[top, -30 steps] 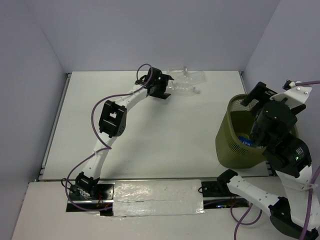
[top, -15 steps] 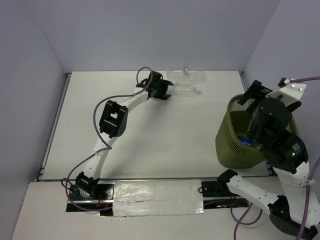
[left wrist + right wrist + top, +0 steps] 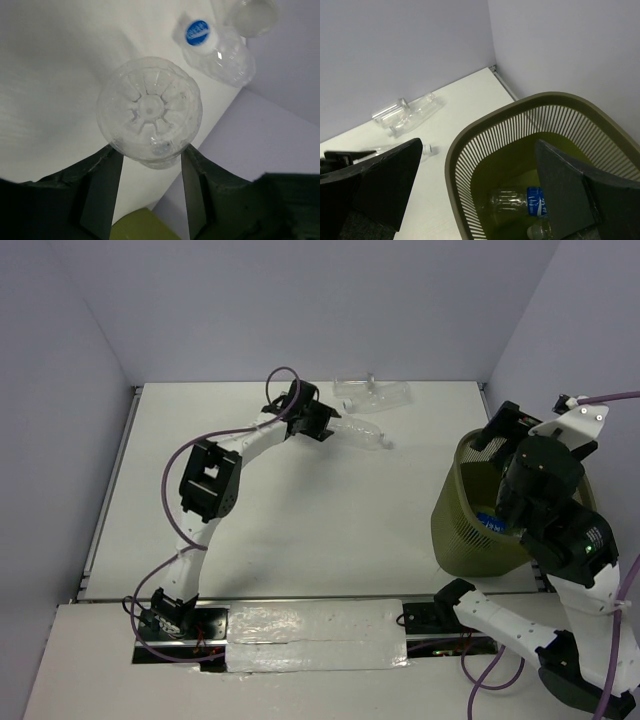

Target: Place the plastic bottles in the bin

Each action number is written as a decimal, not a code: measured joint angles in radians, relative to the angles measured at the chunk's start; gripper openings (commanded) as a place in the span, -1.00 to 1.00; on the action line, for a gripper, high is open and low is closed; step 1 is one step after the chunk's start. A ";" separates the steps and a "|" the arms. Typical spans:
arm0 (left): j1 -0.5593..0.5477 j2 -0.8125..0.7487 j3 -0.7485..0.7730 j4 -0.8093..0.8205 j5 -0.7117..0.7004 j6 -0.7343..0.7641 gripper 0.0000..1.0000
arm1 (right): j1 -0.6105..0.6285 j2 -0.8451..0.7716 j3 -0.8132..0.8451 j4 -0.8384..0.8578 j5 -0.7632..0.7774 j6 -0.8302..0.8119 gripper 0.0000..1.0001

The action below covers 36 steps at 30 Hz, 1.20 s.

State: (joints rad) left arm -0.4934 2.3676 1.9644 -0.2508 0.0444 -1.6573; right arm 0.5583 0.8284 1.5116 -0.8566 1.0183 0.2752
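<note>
My left gripper (image 3: 330,428) is at the back of the table, shut on the base end of a clear plastic bottle (image 3: 366,436) that points right, cap outward. In the left wrist view its ribbed bottom (image 3: 150,110) sits between both fingers (image 3: 102,190). Two more clear bottles (image 3: 374,392) lie against the back wall, beyond it. The olive-green mesh bin (image 3: 462,525) stands at the right edge. A bottle with a blue label (image 3: 520,200) lies in the bin. My right gripper (image 3: 480,195) hangs open above the bin's rim (image 3: 470,135), holding nothing.
The purple back wall and right wall close in behind the bottles and the bin. A taped strip (image 3: 315,635) runs along the near edge between the arm bases. The bin's corner (image 3: 140,225) shows below the left fingers.
The left jaws have closed from wide open onto the bottle and pulled it away from the other two, toward the near side. The right gripper has stayed over the bin.
</note>
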 measured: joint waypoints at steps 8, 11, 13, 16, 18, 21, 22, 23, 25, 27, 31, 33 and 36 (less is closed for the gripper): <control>0.009 -0.127 0.123 -0.101 0.040 0.338 -0.05 | 0.000 0.116 0.139 -0.048 -0.226 -0.062 1.00; 0.013 -0.155 0.182 -0.126 0.077 0.457 -0.04 | 0.000 0.207 0.220 -0.078 -0.362 -0.085 1.00; 0.015 -0.189 0.172 -0.148 0.107 0.516 -0.03 | 0.002 0.272 0.273 -0.109 -0.452 -0.099 1.00; 0.018 -0.231 0.158 -0.203 0.161 0.609 -0.02 | 0.017 0.371 0.327 -0.160 -0.567 -0.125 1.00; 0.019 -0.246 0.158 -0.244 0.201 0.665 -0.02 | 0.033 0.431 0.331 -0.197 -0.626 -0.142 1.00; 0.020 -0.278 0.140 -0.299 0.254 0.748 -0.01 | 0.059 0.512 0.329 -0.253 -0.701 -0.169 1.00; 0.020 -0.295 0.123 -0.315 0.270 0.774 -0.01 | 0.065 0.530 0.327 -0.262 -0.718 -0.175 1.00; 0.020 -0.317 0.099 -0.336 0.287 0.801 -0.01 | 0.073 0.550 0.325 -0.269 -0.738 -0.183 1.00; 0.020 -0.357 0.069 -0.382 0.318 0.846 -0.01 | 0.085 0.575 0.314 -0.268 -0.766 -0.193 1.00; 0.020 -0.394 0.050 -0.414 0.343 0.879 0.00 | 0.094 0.592 0.299 -0.263 -0.784 -0.200 1.00; 0.020 -0.460 0.044 -0.461 0.394 0.933 0.00 | 0.099 0.611 0.256 -0.225 -0.818 -0.212 1.00; 0.020 -0.490 0.041 -0.470 0.418 0.950 0.00 | 0.100 0.626 0.236 -0.198 -0.842 -0.216 1.00; 0.020 -0.529 0.025 -0.472 0.454 0.955 0.00 | 0.103 0.642 0.190 -0.134 -0.887 -0.217 1.00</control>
State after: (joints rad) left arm -0.4736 1.8381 1.9896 -0.7227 0.4980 -0.7025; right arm 0.6613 1.4700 1.7016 -0.9905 0.1314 0.0582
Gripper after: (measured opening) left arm 0.553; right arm 0.997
